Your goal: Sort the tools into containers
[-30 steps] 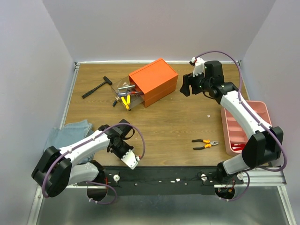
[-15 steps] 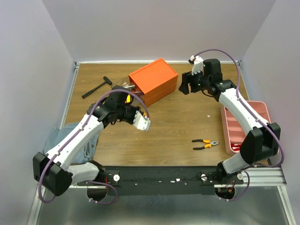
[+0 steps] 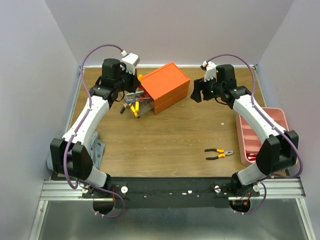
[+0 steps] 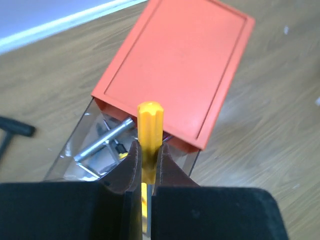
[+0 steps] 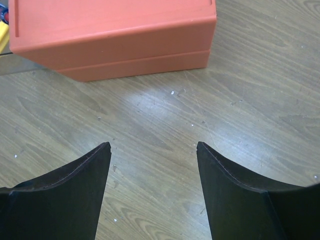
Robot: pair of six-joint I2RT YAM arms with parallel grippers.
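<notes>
Yellow screwdriver [image 4: 149, 131], clenched in the left pincer [image 4: 146, 167], hangs over the open drawer [image 4: 70, 145] at 8 o'clock of the box [image 4: 175, 65]; lowering and dropping it in looks next. Released, the right pincer [image 5: 152, 146] hovers at its 3 o'clock.

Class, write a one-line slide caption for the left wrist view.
Left gripper shut on a yellow-handled screwdriver, aimed at the open clear drawer of the orange box, silver T-wrench inside.
</notes>
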